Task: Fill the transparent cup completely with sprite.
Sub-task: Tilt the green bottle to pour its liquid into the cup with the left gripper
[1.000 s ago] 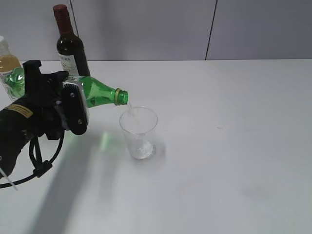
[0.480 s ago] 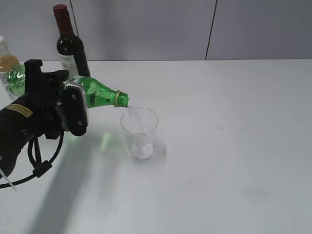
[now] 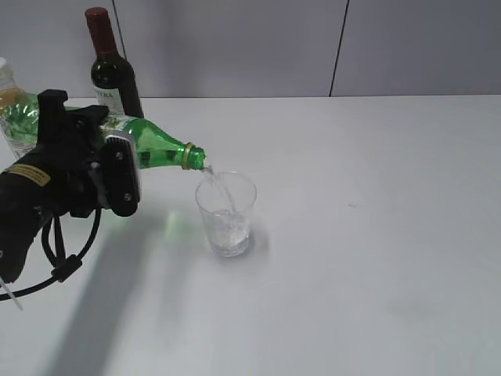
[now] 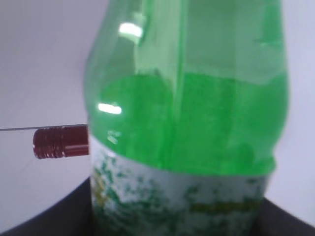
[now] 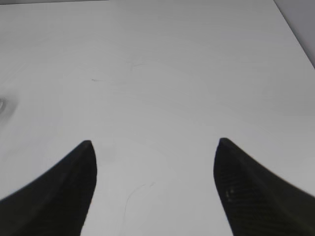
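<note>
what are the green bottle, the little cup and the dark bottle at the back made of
Green bottle: likely thin translucent plastic; light shines through it, glossy highlights, speckled pale label.
Transparent cup: clear colourless plastic by the look, though glass can't be ruled out; thin rim, table visible through its wall.
Dark wine bottle: probably glass, near-opaque and shiny, with a ribbed red cap, metal or plastic.

Left side crowded, right half of table open.

Left gripper [image 3: 94, 168] held the green bottle [image 3: 156, 149] tilted, its mouth over the transparent cup [image 3: 225, 213], blocking any pass from the left and above the cup. Wine bottle [image 3: 109, 70] and juice bottle [image 3: 9, 98] stood at the far left edge, close behind the arm. White table [image 3: 376, 235] was bare right of the cup, near to far. Right gripper [image 5: 155, 162] hung with jaws spread over bare tabletop, nothing between its fingers.
</note>
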Action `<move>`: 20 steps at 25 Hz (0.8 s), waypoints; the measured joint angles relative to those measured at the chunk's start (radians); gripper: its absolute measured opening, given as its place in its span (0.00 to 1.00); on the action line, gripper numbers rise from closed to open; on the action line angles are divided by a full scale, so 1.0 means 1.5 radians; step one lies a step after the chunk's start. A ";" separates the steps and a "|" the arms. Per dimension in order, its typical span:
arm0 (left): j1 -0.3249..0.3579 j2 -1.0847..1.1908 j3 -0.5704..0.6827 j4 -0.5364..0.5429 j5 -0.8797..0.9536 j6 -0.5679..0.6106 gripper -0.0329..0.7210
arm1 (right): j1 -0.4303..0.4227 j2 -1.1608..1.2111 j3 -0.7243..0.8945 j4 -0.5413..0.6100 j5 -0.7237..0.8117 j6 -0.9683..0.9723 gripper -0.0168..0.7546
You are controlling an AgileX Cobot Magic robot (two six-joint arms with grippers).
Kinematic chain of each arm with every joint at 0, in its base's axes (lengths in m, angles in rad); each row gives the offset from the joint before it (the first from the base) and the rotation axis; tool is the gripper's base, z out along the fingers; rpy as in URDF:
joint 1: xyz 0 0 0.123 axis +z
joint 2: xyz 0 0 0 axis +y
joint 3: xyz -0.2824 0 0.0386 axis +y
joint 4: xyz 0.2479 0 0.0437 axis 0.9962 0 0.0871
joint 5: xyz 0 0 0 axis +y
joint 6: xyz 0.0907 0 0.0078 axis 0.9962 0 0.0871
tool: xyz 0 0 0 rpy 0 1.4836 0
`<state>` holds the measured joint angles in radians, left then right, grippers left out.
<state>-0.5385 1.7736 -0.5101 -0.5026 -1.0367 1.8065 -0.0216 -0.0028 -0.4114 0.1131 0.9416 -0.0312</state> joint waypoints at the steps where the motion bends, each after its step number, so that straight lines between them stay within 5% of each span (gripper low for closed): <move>1: 0.000 0.000 0.000 0.000 -0.001 0.001 0.59 | 0.000 0.000 0.000 0.000 0.000 0.000 0.75; 20: 0.000 0.000 -0.001 0.001 -0.029 0.036 0.59 | 0.000 0.000 0.000 0.000 0.000 0.000 0.75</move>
<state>-0.5385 1.7736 -0.5110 -0.5016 -1.0803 1.8608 -0.0216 -0.0028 -0.4114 0.1131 0.9416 -0.0312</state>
